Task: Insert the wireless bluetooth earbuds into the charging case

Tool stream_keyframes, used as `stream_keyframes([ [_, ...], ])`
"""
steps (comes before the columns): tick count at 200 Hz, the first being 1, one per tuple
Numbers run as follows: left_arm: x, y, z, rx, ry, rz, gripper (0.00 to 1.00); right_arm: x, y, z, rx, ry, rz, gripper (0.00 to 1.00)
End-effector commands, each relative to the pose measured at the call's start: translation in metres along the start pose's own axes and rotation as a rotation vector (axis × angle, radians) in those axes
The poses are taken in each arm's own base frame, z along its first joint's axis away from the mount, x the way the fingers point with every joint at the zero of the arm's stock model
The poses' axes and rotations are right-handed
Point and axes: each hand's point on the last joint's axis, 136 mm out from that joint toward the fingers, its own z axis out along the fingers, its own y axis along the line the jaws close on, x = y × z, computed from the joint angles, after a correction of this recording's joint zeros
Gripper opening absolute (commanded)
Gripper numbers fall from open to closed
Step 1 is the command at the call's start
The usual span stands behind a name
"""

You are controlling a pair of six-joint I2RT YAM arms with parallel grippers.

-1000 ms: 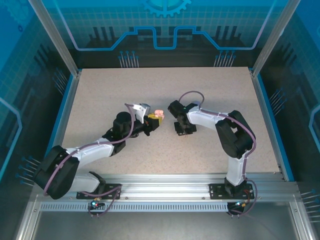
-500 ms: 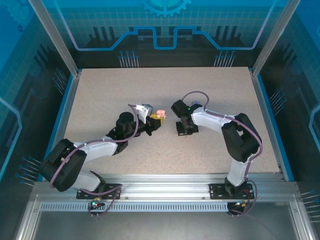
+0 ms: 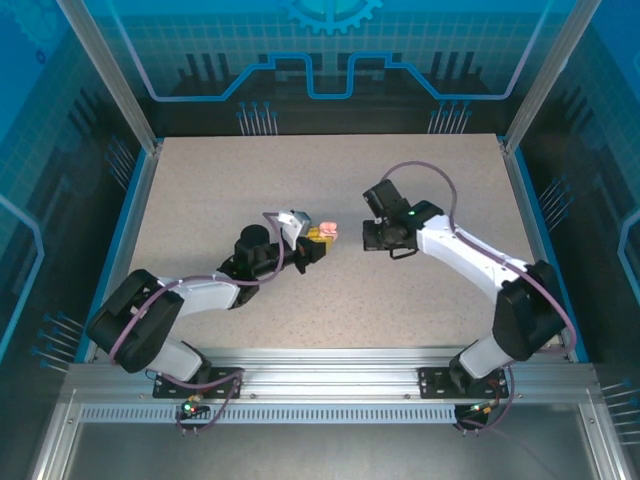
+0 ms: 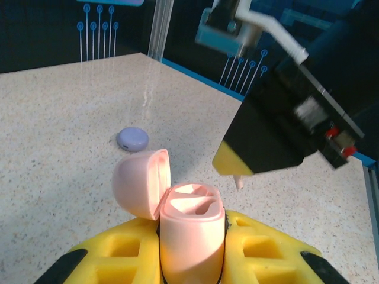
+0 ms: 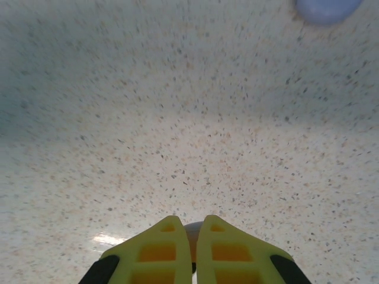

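The pale pink charging case (image 4: 192, 228) stands upright with its lid (image 4: 141, 182) flipped open to the left and both sockets bare. My left gripper (image 4: 192, 242) is shut on its body between yellow fingers (image 4: 121, 251). From above, the case (image 3: 324, 233) sits at the left gripper (image 3: 316, 240) near the table's middle. My right gripper (image 4: 235, 168) hangs just above and right of the case. The pale pink stem of an earbud (image 4: 239, 183) pokes down from its yellow tips. In the right wrist view the right gripper (image 5: 188, 223) is shut on that earbud (image 5: 190, 235), mostly hidden.
A closed light purple round case (image 4: 132, 138) lies on the speckled table (image 4: 71, 118) behind the pink one; it is also at the top right of the right wrist view (image 5: 325, 8). Blue rails and glass walls (image 3: 135, 200) border the table (image 3: 230, 175).
The right gripper's jaws closed on the earbud, and it lifted off the table and rose nearly straight up. The left gripper shifted slightly right with the open case.
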Motion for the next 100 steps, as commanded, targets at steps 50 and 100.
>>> stream_keyframes([
  [50, -0.058, -0.032, 0.006, -0.060, -0.180, 0.473, 0.00, -0.044, -0.001, -0.065, -0.103, -0.220, 0.028, 0.06],
  [100, -0.114, -0.035, -0.006, -0.177, -0.333, 0.639, 0.00, -0.063, 0.001, -0.099, -0.167, -0.349, 0.046, 0.07],
])
